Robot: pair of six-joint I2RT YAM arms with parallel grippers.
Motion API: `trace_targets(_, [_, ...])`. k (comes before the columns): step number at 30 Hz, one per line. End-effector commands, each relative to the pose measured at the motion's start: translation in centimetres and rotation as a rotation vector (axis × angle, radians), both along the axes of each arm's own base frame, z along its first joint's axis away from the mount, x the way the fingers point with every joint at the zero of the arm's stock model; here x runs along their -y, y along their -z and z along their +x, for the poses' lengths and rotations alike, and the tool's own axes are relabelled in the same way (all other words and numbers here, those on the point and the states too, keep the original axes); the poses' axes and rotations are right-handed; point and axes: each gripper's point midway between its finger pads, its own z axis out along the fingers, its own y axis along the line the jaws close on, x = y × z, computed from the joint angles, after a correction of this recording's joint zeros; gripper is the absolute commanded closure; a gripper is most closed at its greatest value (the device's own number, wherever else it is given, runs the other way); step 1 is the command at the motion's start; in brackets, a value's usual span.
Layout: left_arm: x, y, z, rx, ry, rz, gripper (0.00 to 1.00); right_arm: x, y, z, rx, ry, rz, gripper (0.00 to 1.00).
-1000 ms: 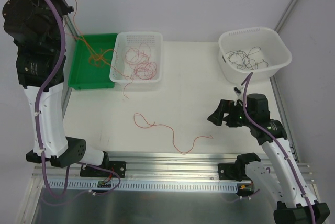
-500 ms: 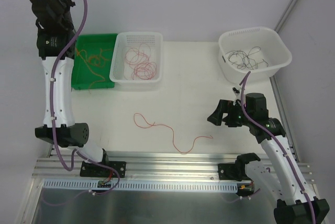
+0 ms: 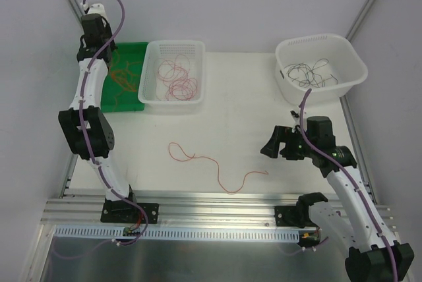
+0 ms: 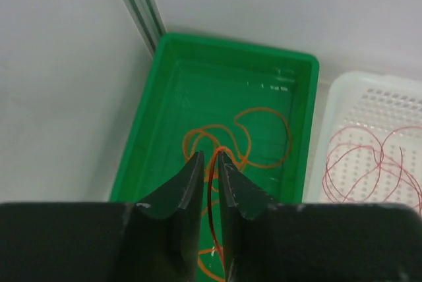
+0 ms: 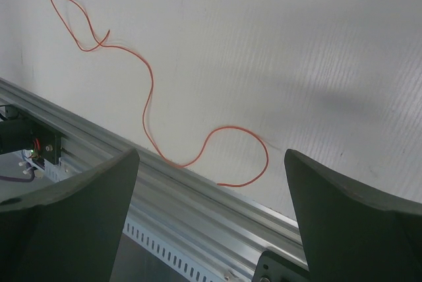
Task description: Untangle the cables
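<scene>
My left gripper (image 3: 96,50) hangs over the back left of the green tray (image 3: 134,49). In the left wrist view its jaws (image 4: 208,155) stand a narrow slit apart on a thin orange cable (image 4: 212,193) that runs up between them. That strand drops to more orange cables (image 4: 264,138) curled on the tray floor (image 4: 191,91). One red cable (image 3: 212,163) lies loose on the table. My right gripper (image 3: 277,145) hovers to the right of it, open and empty (image 5: 211,153), with the red cable (image 5: 149,91) below and ahead.
A white perforated basket (image 3: 173,46) with red cables (image 3: 179,83) stands beside the green tray. A white tub (image 3: 321,38) at the back right holds black cables (image 3: 310,72). An aluminium rail (image 3: 217,197) runs along the near table edge.
The left arm has swung down from high at the left and reached out over the green tray. The orange cable has come down into the tray with it. The right arm has barely moved.
</scene>
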Motion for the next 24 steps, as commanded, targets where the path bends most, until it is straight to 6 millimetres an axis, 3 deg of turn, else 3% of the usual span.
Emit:
trace_targets(1, [0.0,3.6,0.7,-0.024,0.031,-0.152,0.84,-0.2,0.0,-0.1,0.009,-0.025,-0.001,0.03])
trace_targets(2, [-0.2,5.2,0.9,-0.053,0.025,-0.174,0.80,-0.2,0.0,-0.1,0.008,-0.024,0.000,0.03])
trace_targets(5, [-0.5,6.7,0.4,-0.080,0.018,-0.270,0.61,-0.2,-0.2,-0.1,0.015,-0.024,-0.001,0.03])
trace_targets(7, [-0.1,6.8,-0.3,-0.078,0.040,-0.335,0.43,-0.2,-0.3,-0.2,0.019,-0.025,0.001,0.03])
trace_targets(9, [0.1,4.9,-1.4,-0.043,0.042,-0.344,0.31,-0.2,-0.4,-0.3,0.026,-0.028,0.006,0.03])
trace_targets(10, [0.2,5.2,-2.2,-0.054,0.039,-0.350,0.19,-0.3,-0.5,-0.4,0.030,-0.030,0.009,0.03])
trace_targets(11, [0.7,3.6,-3.0,-0.029,0.054,-0.342,0.15,-0.3,-0.7,-0.4,0.038,-0.033,0.015,0.03])
trace_targets(12, [0.9,3.3,-3.5,-0.026,0.061,-0.337,0.11,-0.5,-0.8,-0.5,0.044,-0.040,0.022,0.03])
trace_targets(13, [0.9,4.6,-4.6,-0.056,0.054,-0.339,0.06,-0.5,-0.9,-0.5,0.052,-0.040,0.026,0.03])
trace_targets(14, [1.1,3.4,-5.7,-0.037,0.056,-0.328,0.05,-0.5,-1.0,-0.5,0.058,-0.039,0.031,0.03])
trace_targets(15, [1.4,5.3,-6.9,-0.078,0.046,-0.336,0.04,-0.6,-1.0,-0.6,0.064,-0.044,0.033,0.03])
trace_targets(18, [1.7,5.6,-9.6,-0.083,0.030,-0.331,0.06,-0.7,-1.2,-0.8,0.077,-0.052,0.043,0.03])
trace_targets(19, [1.9,7.9,-10.9,-0.131,0.015,-0.341,0.07,-0.7,-1.0,-0.9,0.075,-0.055,0.047,0.03])
trace_targets(20, [1.8,7.6,-11.8,-0.123,0.000,-0.333,0.10,-0.8,-1.0,-1.1,0.079,-0.061,0.052,0.03])
trace_targets(21, [1.9,9.8,-13.0,-0.166,-0.021,-0.349,0.13,-1.0,-1.3,-1.2,0.091,-0.068,0.063,0.03])
trace_targets(23, [2.1,10.5,-14.3,-0.175,-0.039,-0.359,0.22,-1.2,-1.3,-1.5,0.096,-0.080,0.074,0.03])
trace_targets(24, [2.3,12.0,-15.1,-0.202,-0.053,-0.378,0.26,-1.2,-1.4,-1.6,0.105,-0.084,0.076,0.03])
